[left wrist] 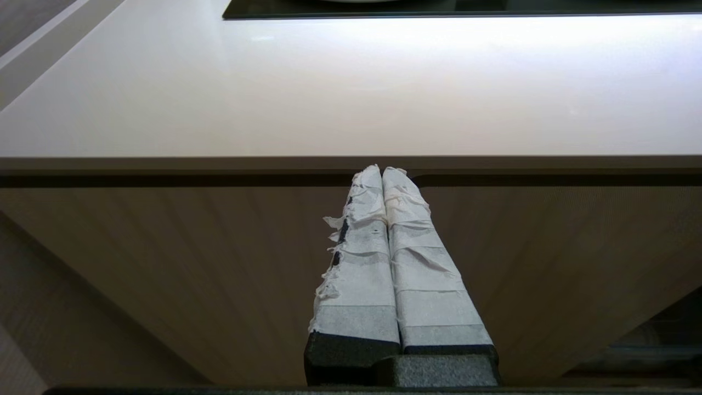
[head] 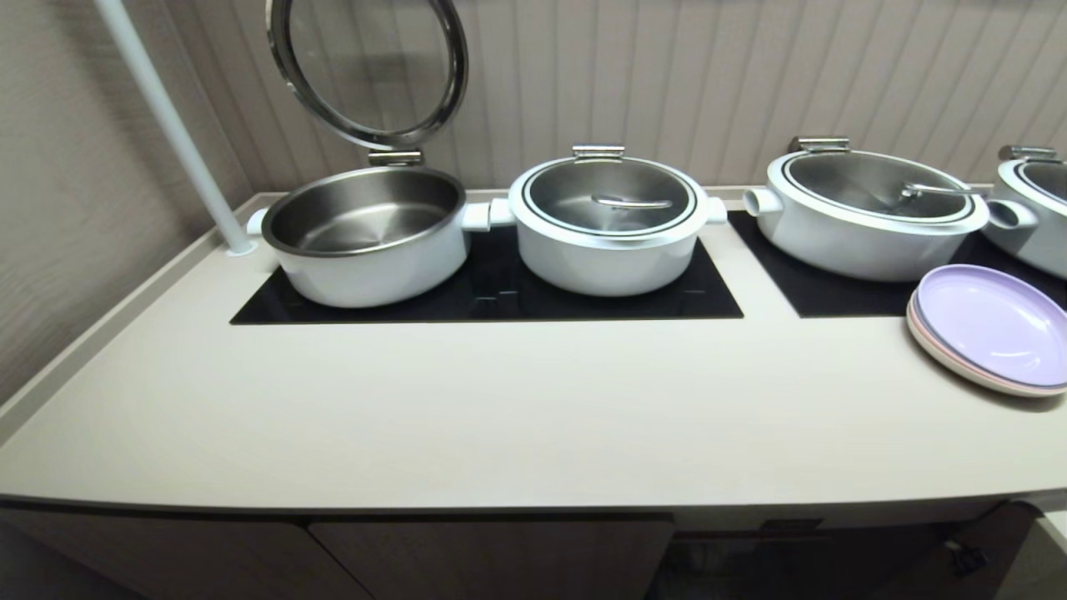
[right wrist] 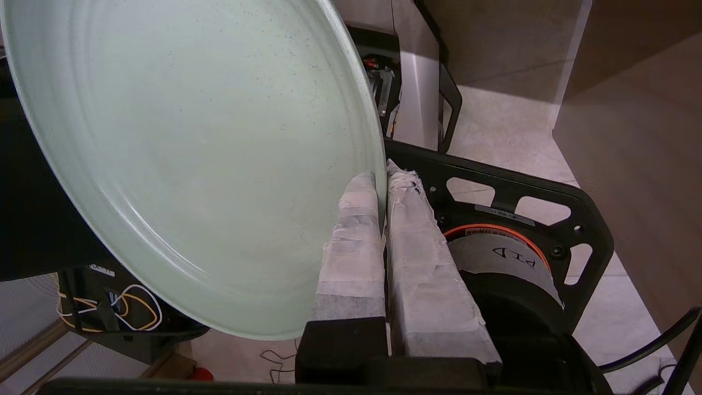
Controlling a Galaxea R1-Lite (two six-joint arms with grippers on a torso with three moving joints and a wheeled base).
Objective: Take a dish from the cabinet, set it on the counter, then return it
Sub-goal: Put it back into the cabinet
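Note:
In the right wrist view the dish [right wrist: 192, 153], a pale mint-green plate, hangs tilted on edge over the floor. My right gripper [right wrist: 384, 175] is shut on its rim, one taped finger on each face. The left gripper [left wrist: 382, 171] is shut on nothing and parked just below the front edge of the counter [left wrist: 351, 88], facing a closed wood-grain door of the cabinet [left wrist: 164, 263]. Neither arm shows in the head view, where the counter [head: 533, 400] stretches across and the cabinet fronts [head: 492, 558] lie under its front edge.
Four white pots stand on the black cooktop panels [head: 717, 304]: one with its lid raised [head: 367, 233], then three lidded ones [head: 608, 221]. A lilac plate [head: 992, 325] tops a stack at the right. A white pole [head: 175, 133] rises at the back left. My own base [right wrist: 515, 230] lies under the dish.

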